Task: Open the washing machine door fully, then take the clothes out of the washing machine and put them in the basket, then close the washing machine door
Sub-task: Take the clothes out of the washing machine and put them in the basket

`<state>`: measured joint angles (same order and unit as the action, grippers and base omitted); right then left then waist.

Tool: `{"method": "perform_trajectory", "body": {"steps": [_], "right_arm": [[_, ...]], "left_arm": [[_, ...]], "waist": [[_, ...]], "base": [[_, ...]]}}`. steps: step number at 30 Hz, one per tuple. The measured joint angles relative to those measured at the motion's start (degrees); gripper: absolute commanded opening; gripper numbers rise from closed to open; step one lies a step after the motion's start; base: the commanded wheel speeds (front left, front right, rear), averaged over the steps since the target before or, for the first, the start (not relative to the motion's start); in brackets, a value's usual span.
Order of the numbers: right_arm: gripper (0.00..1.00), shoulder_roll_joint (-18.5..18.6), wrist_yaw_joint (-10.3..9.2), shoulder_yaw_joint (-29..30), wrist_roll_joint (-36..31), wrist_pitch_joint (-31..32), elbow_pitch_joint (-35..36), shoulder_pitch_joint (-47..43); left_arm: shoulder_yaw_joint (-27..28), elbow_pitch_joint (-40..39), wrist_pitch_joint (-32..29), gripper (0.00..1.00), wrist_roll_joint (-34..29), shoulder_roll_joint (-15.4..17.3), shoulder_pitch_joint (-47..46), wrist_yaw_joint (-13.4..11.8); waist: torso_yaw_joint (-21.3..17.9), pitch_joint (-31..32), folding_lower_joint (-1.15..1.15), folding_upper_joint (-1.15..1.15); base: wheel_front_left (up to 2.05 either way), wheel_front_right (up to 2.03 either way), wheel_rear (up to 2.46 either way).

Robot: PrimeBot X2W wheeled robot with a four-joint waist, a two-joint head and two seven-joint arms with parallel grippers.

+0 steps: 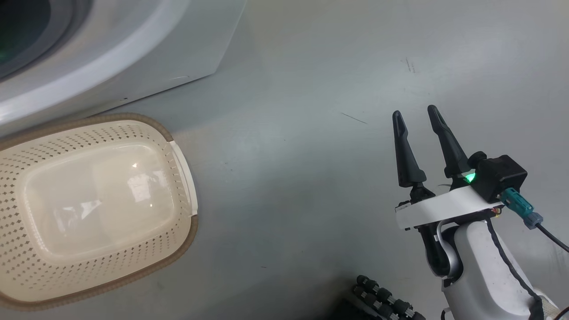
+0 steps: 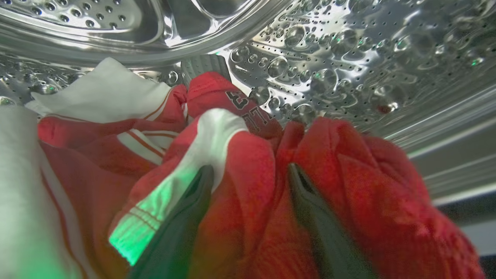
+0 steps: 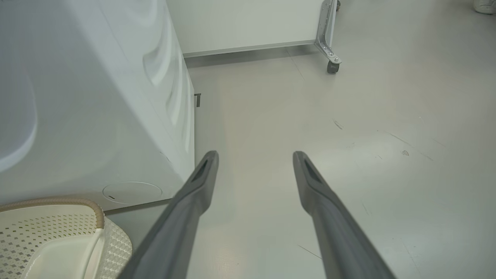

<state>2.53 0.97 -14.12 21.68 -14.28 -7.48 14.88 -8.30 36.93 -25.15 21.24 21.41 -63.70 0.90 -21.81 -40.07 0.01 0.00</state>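
Inside steel drum (image 2: 348, 58), red clothes (image 2: 360, 174) bulge between the spread left claw (image 2: 248, 169).

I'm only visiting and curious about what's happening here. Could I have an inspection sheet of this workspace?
Surface: grey floor, faint scuffs.
Job's things: basket empty, beside washing machine; red-and-white clothes lie in steel drum.
Clutter: nothing seen.
Grippers: left gripper open, fingers pressed into clothes; right gripper open, empty, over floor.
Cables: black cable with teal plug at right wrist.
Surroundings: white panel on a caster.
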Motion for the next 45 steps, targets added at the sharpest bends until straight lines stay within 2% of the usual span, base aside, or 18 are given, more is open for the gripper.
{"method": "perform_trajectory", "body": {"steps": [2,3,4,5,6,12,18,29,45], "right_arm": [[1.0,0.0,0.13,0.1,0.0,0.0,0.0,0.1],[1.0,0.0,0.13,0.2,0.0,0.0,-0.1,0.1],[1.0,0.0,0.14,0.3,0.0,0.0,-0.1,0.1],[1.0,0.0,0.14,0.3,0.0,0.0,-0.1,0.2],[1.0,0.0,0.14,0.4,0.0,0.0,-0.1,0.3],[1.0,-0.1,0.44,0.8,0.0,0.0,-0.1,0.9],[1.0,-0.1,0.46,2.0,-0.1,0.0,-0.2,1.0],[1.0,-0.1,0.47,3.3,-1.9,0.0,-0.6,0.9],[1.0,0.9,0.73,4.6,-4.5,-0.2,-1.2,-1.5]], "left_arm": [[0.0,0.8,0.0,1.0,-0.8,0.0,0.0,-0.7],[0.3,1.2,0.0,0.92,-0.8,0.0,-0.1,-1.2],[0.3,1.6,0.0,0.4,-0.9,0.0,-0.3,-1.7],[0.2,1.8,0.0,0.11,-1.3,0.0,-0.4,-1.9],[0.2,2.1,0.0,0.0,-1.4,-0.1,-0.4,-2.0],[-0.5,3.6,0.5,0.0,-1.6,-0.6,-1.1,-2.2],[-0.8,4.3,4.6,0.0,-1.5,-2.1,-1.1,-2.1],[0.5,3.8,16.5,0.0,-0.1,-5.7,4.3,-1.1],[0.8,-1.2,33.6,0.0,1.4,-10.9,15.0,-0.3]], "waist": [[-0.2,-0.2,0.0,0.0],[-0.3,-0.3,0.0,0.0],[-0.3,-0.3,0.0,0.0],[-0.4,-0.4,0.0,0.0],[-0.4,-0.4,0.0,0.0],[0.0,-0.4,0.0,0.0],[1.0,0.2,0.0,0.0],[3.9,2.9,-0.01,0.0],[9.8,8.4,-0.01,0.0]], "base": [[0.0,0.0,0.0],[0.0,0.0,0.0],[0.0,0.0,0.0],[0.0,0.0,0.0],[0.0,0.0,0.0],[0.0,0.0,0.0],[0.0,0.0,0.0],[0.0,0.0,0.0],[0.0,0.0,0.0]]}}
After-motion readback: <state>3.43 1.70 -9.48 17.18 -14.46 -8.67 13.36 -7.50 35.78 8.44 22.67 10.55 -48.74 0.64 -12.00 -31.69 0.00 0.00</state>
